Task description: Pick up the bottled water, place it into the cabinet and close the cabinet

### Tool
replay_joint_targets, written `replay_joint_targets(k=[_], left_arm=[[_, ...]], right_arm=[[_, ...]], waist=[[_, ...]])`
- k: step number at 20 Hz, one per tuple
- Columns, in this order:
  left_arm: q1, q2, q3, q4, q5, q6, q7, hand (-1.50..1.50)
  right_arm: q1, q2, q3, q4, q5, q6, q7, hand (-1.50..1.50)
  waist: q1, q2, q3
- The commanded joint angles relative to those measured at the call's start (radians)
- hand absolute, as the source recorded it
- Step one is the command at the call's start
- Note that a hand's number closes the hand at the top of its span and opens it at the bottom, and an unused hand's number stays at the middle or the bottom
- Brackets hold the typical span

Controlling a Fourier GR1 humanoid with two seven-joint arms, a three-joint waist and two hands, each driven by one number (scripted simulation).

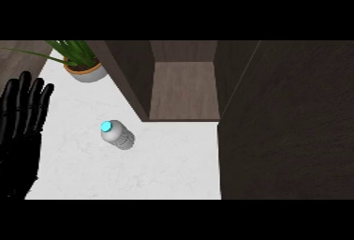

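White counter (152,173), potted plant (79,61)

This looks like a home kitchen. A white, faintly veined stone surface (159,173) lies in front of a dark brown wooden cabinet (183,89), which stands open with its tall door (290,122) swung out at the right. A green leafy plant in a round pale grey pot (84,70) sits at the surface's far left, a homely touch.

Nothing can be read here, no word, number or sign. The bottled water (117,135) carries no legible label, and the cabinet (183,89) shows plain wood only.
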Motion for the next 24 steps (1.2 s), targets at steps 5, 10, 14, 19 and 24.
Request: replay_joint_targets(k=[5, 10, 14, 19, 24], left_arm=[[-0.076, -0.102, -0.174, 0.072, -0.132, 0.056, -0.032, -1.5], [0.052, -0.109, -0.204, 0.126, 0.19, 0.247, 0.204, -1.5], [0.098, -0.11, -0.318, 0.031, 0.155, 0.359, 0.252, -1.5], [0.218, -0.106, -0.37, -0.043, 0.096, 0.355, 0.25, -1.5], [0.281, -0.11, -0.358, 0.012, 0.16, 0.299, 0.101, -1.5]], right_arm=[[0.143, -0.02, 0.034, -0.16, 0.009, 0.065, -0.022, -1.5], [0.201, 0.084, 0.09, -0.075, -0.276, 0.07, 0.176, -1.5], [0.294, 0.079, 0.119, -0.207, -0.293, 0.052, 0.247, -1.5], [0.469, 0.064, 0.117, -0.241, -0.345, 0.146, 0.157, -1.5], [0.549, 0.086, 0.157, -0.276, -0.316, 0.169, 0.111, -1.5]], waist=[[-0.009, -0.013, -0.013], [-0.01, -0.011, -0.013], [-0.004, -0.016, -0.013], [-0.003, -0.016, -0.012], [-0.005, -0.015, -0.013]])
